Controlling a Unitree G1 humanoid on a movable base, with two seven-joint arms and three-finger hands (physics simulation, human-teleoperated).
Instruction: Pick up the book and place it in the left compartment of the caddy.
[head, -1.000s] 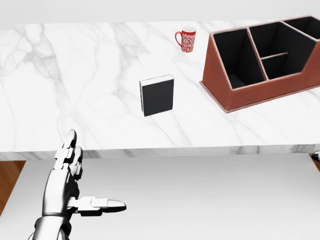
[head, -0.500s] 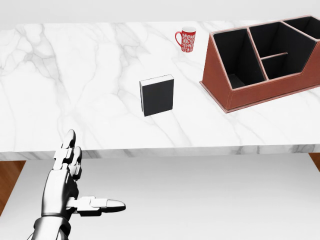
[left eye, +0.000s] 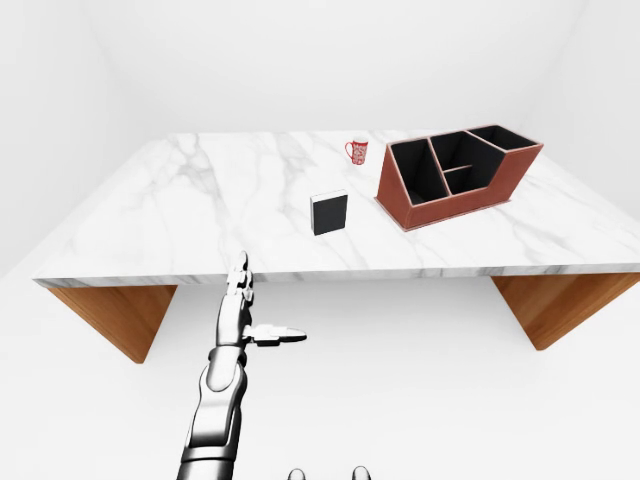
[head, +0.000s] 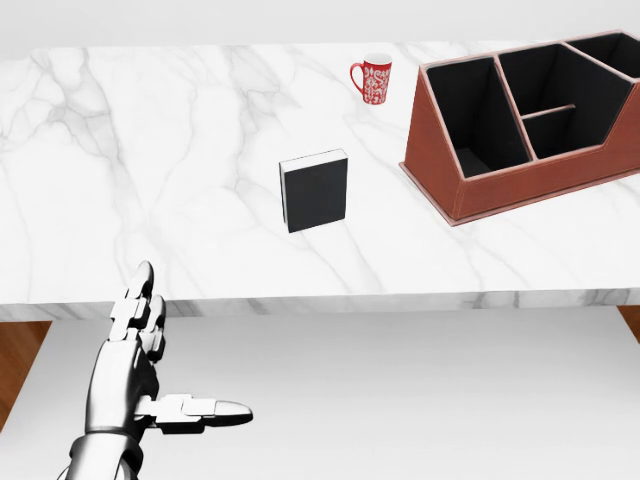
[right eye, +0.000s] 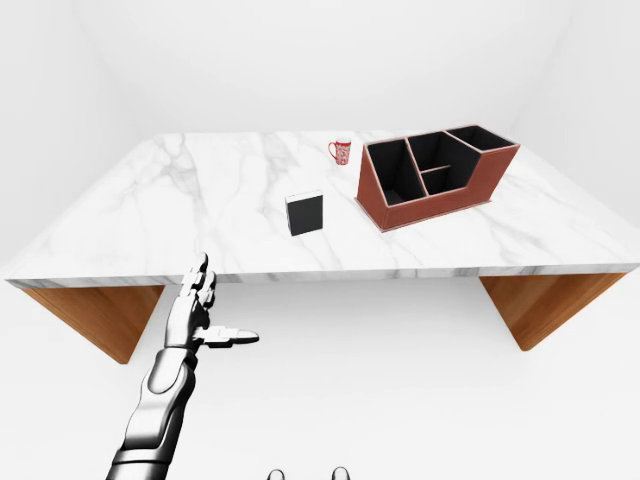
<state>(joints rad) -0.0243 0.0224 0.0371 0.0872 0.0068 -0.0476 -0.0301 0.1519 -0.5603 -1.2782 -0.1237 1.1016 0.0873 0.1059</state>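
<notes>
**Book not yet reached; left hand held low at the near edge**

One marble surface (left eye: 200, 200) is seen, carried on wooden supports, and everything else rests on it. One caddy (head: 520, 180) is counted, reddish-brown outside and dark inside, set toward the right of the head view; its compartments are divided by thin walls, and the left compartment (head: 470, 115) is seen to be empty. One book (head: 315, 192), black with a pale page edge, stands upright near the middle of the surface, well apart from the caddy and to its left. One red patterned mug (head: 373, 78) is placed above the book in the head view, near the caddy's left corner.

One hand is shown: the left hand (head: 140, 370), held below the near edge of the surface at the lower left of the head view, well apart from the book. Its fingers (head: 135, 300) are close together and straight, the thumb is stretched out to the right, and nothing is held. The right hand is not seen in any view.

The step in hand is judged to be the approach before the pick. For the next move, the hand would need to be raised over the edge, carried up and rightward to the book, and closed across its narrow thickness.
</notes>
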